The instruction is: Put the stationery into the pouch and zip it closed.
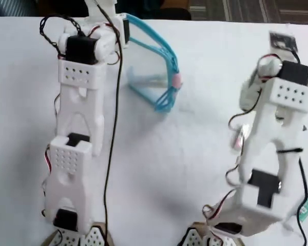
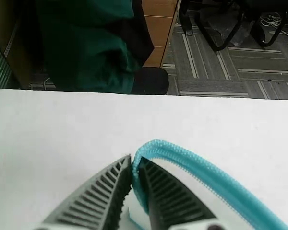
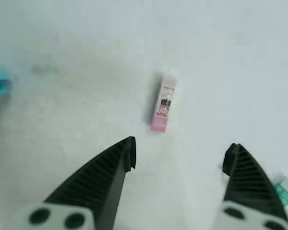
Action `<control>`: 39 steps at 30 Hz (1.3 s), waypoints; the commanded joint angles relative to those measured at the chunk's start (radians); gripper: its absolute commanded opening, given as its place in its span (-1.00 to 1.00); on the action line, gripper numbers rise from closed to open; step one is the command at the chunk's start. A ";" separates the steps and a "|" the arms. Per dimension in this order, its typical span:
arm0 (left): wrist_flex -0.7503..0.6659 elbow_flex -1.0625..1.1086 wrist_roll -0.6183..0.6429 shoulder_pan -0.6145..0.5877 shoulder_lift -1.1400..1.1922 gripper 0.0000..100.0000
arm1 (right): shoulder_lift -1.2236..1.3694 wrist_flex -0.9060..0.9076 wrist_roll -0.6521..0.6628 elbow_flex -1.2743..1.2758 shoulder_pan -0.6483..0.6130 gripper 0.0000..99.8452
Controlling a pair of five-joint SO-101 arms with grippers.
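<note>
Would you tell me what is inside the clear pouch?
Through the pouch wall only white table shows; a pink bit sits at its blue rim, inside or outside I cannot tell. The arm covers the end at the left gripper.

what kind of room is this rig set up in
Probably an office or lab workroom: a white table, grey carpet tiles on the floor beyond it, and black office-chair legs with loose white cables nearby.

Free tabletop (image 3: 62, 96) around pink eraser (image 3: 162, 108) (pouch (image 1: 161, 105) well apart)
</note>
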 commanded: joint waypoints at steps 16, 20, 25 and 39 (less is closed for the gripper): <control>0.002 0.002 0.012 0.004 0.036 -0.96 | 0.400 -0.176 0.143 -0.041 0.013 -0.40; 0.002 0.002 0.012 0.004 0.036 -0.96 | 0.410 -0.271 0.146 -0.034 0.005 -0.40; 0.002 0.002 0.012 0.004 0.036 -0.96 | 0.444 -0.386 0.152 -0.034 0.001 -0.40; 0.002 0.002 0.012 0.004 0.036 -0.96 | 0.567 -0.389 0.152 -0.041 0.010 -0.60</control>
